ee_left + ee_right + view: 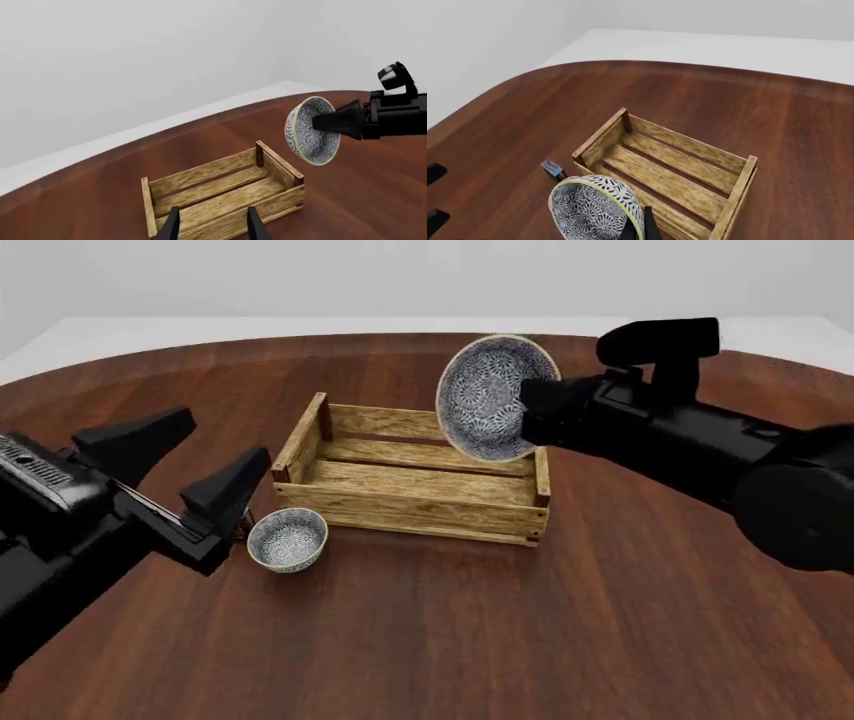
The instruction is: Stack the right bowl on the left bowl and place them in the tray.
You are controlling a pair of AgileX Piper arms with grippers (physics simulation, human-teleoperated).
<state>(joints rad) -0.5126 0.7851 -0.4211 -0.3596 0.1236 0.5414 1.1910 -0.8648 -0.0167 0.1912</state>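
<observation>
Wooden slats make up the tray (407, 490), which sits empty near the middle of the dark brown table (534, 640), its long side running left to right in the front view. A small blue-and-red box (552, 168) lies on the table just outside the tray's left end, seen clearly only from the right wrist view.

The left bowl (288, 538) stands upright on the table just off the tray's front left corner, its mouth facing up. The right bowl (493, 397) is in the air above the tray's back right part, tipped on edge so that its mouth faces left and toward the camera.

The right gripper (531, 412) is closed on that bowl's rim, its arm reaching in level from the right. The left gripper (180, 475) hangs with fingers spread wide, holding nothing, just left of the bowl on the table.
</observation>
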